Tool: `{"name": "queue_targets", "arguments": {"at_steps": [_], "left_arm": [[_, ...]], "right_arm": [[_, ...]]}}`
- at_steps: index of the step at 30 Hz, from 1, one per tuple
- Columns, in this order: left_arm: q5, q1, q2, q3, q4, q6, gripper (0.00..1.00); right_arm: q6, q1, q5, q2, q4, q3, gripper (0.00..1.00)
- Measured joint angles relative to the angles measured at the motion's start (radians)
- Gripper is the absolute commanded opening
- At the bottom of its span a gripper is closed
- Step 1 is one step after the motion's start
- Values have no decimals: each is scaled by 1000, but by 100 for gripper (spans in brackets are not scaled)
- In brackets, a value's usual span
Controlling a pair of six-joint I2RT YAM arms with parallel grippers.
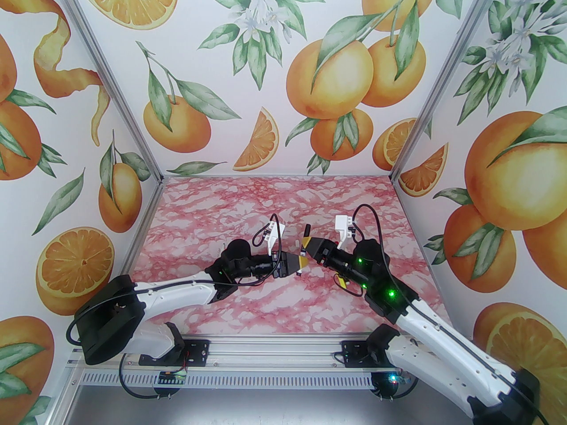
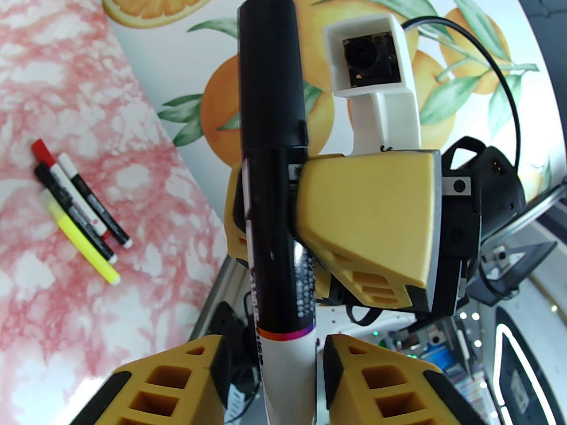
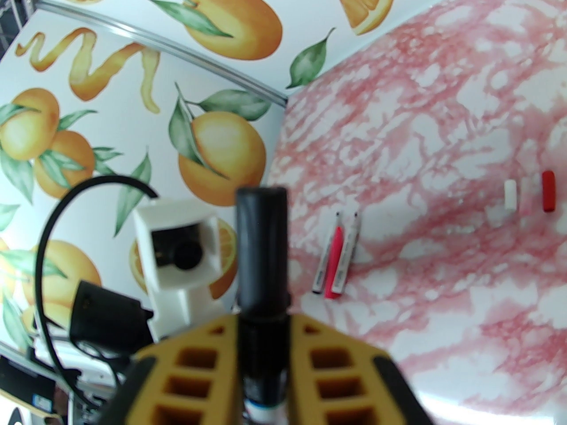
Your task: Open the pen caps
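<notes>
So both arms meet mid-bench [image 1: 283,317] over one pen. The right fingers [image 3: 195,370] are clenched on the black-capped pen [image 2: 270,237], gripping the barrel just below the black cap [image 2: 270,73], which is on the pen and sticks up past them. From above, the pen stands roughly upright, off the bench.

The left fingers [image 2: 177,379] sit on either side of the pen's white lower end. The left wrist view shows a sliver of gap on each side, so I'd call them released, not gripping.

Other stuff lying around – four pens [image 2: 74,191] lie bunched together flat on the bench: one with a red cap, one black, one white, plus a yellow one. In the right wrist view there's another little cluster of pens [image 3: 347,255] with a pink one in the middle, and well apart from those, a loose white cap [image 3: 510,195] and red cap [image 3: 548,191] lie near each other.
</notes>
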Motion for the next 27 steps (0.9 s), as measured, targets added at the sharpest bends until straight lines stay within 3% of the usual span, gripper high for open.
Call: {"name": "queue_targets", "arguments": {"at_steps": [6, 14, 20, 27], "left_arm": [[2, 0, 0, 6, -19, 11, 15], [-17, 0, -61, 6, -171, 132, 6], [-11, 0, -118, 5, -256, 241, 6], [11, 0, -129, 5, -346, 328, 6]], "right_arm": [[0, 14, 1, 0, 11, -16, 21], [-18, 16, 21, -17, -25, -19, 48], [-54, 16, 45, -35, -155, 46, 54], [-78, 5, 27, -18, -223, 145, 50]]}}
